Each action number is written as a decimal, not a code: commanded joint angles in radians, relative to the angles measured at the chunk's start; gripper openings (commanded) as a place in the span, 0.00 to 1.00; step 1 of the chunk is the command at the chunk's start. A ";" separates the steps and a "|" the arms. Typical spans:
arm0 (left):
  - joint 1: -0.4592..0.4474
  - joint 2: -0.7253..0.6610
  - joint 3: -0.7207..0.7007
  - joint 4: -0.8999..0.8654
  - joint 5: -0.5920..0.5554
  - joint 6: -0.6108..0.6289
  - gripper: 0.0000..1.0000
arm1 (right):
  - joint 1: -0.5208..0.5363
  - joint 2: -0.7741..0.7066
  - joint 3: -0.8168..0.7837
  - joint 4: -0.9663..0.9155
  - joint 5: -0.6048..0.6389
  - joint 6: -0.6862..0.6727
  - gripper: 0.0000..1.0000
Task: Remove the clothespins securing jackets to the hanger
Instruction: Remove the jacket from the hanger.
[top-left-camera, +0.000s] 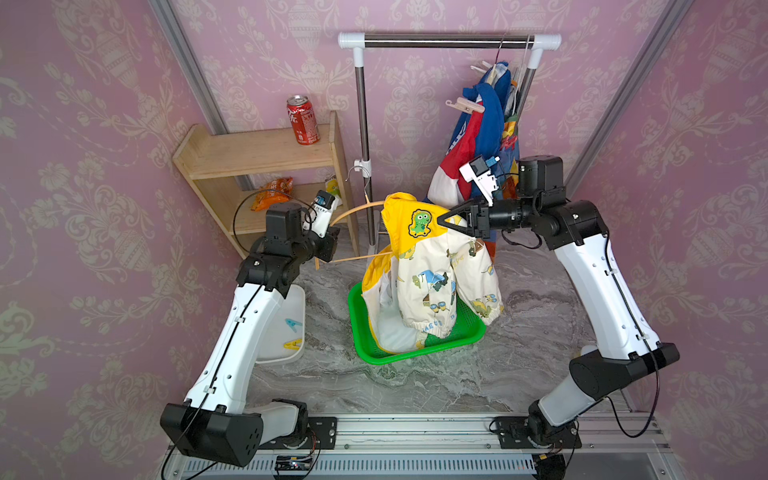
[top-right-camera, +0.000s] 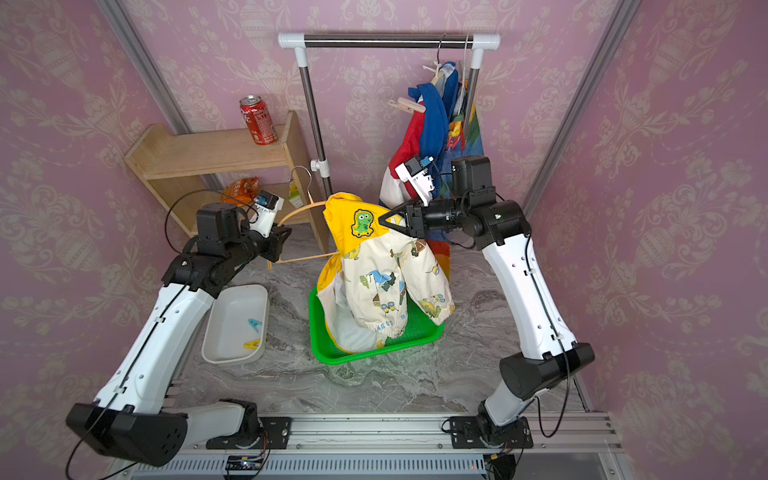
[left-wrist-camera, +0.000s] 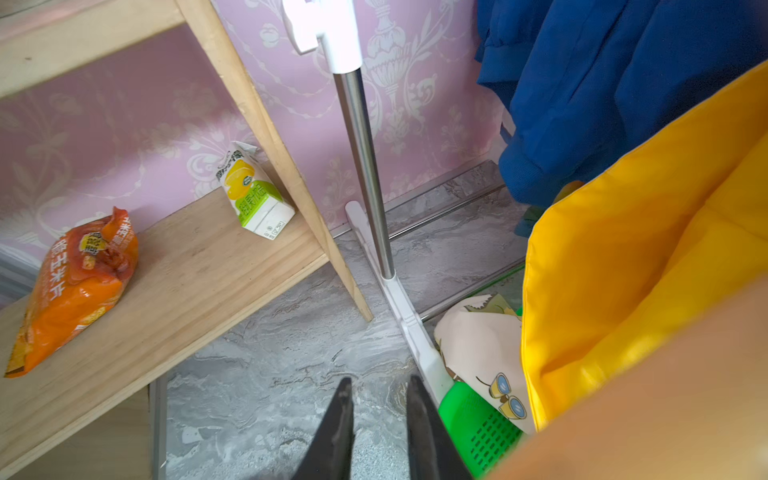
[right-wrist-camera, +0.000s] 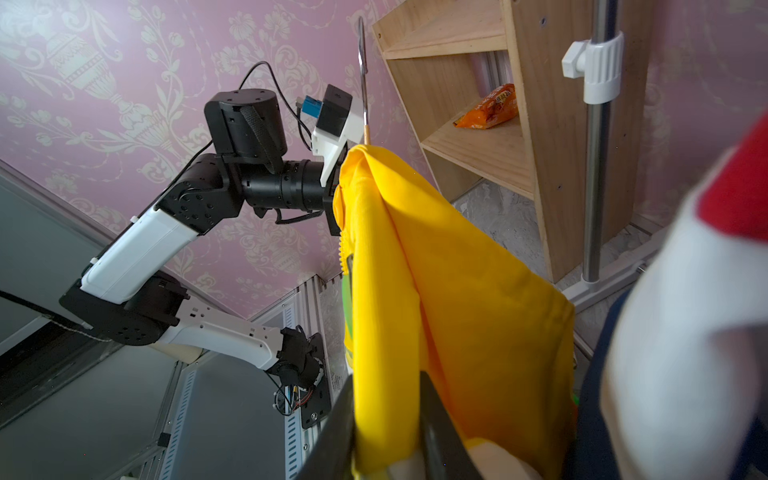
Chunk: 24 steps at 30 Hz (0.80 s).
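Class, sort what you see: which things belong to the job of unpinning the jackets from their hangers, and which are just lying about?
Belong to the job: yellow jacket, wooden hanger, hanging jackets, pink clothespin, blue clothespin, yellow clothespin, white tray, green basket, clothes rail.
Just lying about: soda can, orange snack bag, juice carton, wooden shelf.

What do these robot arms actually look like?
The left arm and right arm have glossy white shells between chunky black joints, thin black cables running along them. The left gripper and right gripper are black tapering finger pairs, each with a white camera block behind.
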 joint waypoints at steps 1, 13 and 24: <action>0.023 -0.006 0.040 0.018 -0.082 -0.090 0.00 | -0.007 0.015 -0.020 -0.034 0.080 -0.010 0.29; 0.040 -0.067 -0.040 -0.092 -0.259 0.048 0.00 | -0.017 0.008 -0.032 -0.097 0.113 -0.061 0.26; 0.072 -0.094 -0.040 -0.115 -0.274 0.057 0.00 | -0.041 -0.008 -0.069 -0.087 0.091 -0.053 0.24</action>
